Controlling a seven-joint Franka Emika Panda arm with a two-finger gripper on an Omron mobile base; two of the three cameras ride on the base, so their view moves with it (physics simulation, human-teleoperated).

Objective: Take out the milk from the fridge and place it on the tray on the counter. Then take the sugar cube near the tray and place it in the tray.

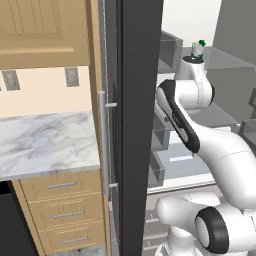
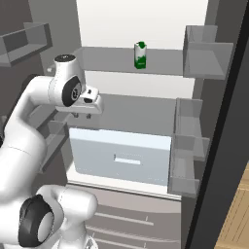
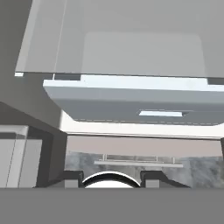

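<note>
Hanging inside the open fridge [image 2: 214, 146], the gripper [image 2: 81, 115] points down over a pale drawer [image 2: 121, 158], with nothing between its tips.

Its fingertips [image 3: 72, 178] show apart at the bottom of the hand view, spread and holding nothing, touching nothing. Below them lie the drawer and a glass shelf [image 3: 131, 52]. The milk [image 2: 140, 55] stands upright on an upper shelf [image 2: 160, 61], well above and apart. Door bins [image 2: 192, 146] flank the right side. Outside, the tabletop [image 1: 45, 142] sits beyond the fridge door [image 1: 137, 125].
</note>
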